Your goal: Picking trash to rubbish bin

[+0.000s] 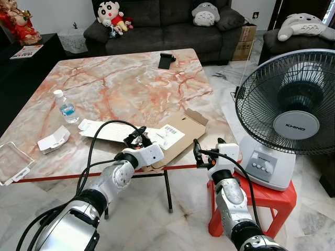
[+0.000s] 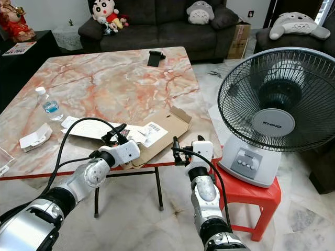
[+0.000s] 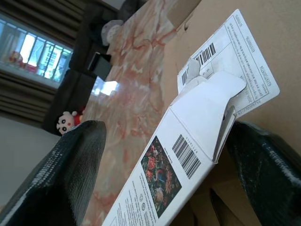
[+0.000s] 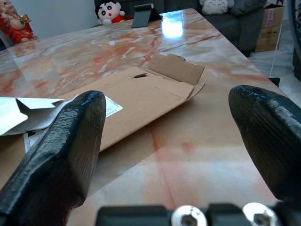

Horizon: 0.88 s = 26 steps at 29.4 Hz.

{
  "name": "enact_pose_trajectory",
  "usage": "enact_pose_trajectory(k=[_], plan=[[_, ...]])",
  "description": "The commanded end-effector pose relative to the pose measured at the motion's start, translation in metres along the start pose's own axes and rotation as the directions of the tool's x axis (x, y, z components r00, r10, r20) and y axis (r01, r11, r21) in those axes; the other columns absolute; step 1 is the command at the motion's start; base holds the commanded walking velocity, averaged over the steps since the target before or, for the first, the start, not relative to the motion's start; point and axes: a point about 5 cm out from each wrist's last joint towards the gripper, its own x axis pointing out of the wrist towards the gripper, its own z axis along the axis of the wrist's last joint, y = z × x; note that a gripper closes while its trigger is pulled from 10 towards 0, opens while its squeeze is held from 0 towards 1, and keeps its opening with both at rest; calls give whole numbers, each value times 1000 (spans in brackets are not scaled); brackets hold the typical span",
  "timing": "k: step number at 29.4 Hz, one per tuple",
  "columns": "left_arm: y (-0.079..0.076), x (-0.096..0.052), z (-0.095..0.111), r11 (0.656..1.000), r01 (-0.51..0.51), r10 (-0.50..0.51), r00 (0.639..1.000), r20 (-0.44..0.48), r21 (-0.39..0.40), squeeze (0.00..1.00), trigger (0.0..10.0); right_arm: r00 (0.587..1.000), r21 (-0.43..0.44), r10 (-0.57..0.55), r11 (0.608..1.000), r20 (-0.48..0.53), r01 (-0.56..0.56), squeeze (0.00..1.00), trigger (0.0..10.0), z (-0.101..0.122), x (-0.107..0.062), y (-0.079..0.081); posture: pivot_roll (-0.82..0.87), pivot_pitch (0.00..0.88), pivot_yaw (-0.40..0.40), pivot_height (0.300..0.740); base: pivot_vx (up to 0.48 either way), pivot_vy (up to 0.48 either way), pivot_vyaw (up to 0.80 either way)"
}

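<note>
**Surroundings: items not part of the task**

A marble-patterned bench (image 1: pixel 131 78) with red veining stands before a dark sofa (image 1: pixel 167 21). On the sofa sit a cartoon boy doll (image 1: pixel 111 13) and a grey plush (image 1: pixel 205 13). A black phone stand (image 1: pixel 166 60) rests near the bench's far edge. To the right, a black-caged electric fan (image 1: pixel 290 112) stands on a red plastic stool (image 1: pixel 261 201). A second grey plush (image 1: pixel 303 25) lies on a dark armchair behind the fan. A red figurine (image 1: pixel 20 23) stands on a black side cabinet at far left. The floor (image 1: pixel 157 219) is pale marble tile.
</note>
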Motion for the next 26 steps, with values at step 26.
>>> enact_pose_trajectory(k=[26], plan=[[7,8,-15,997,-21,38,973,-228,76,0,10000,1000,-3,3,1000,13,-3,0,10000,3,1,3,-67,0,65,740,0,0,0]])
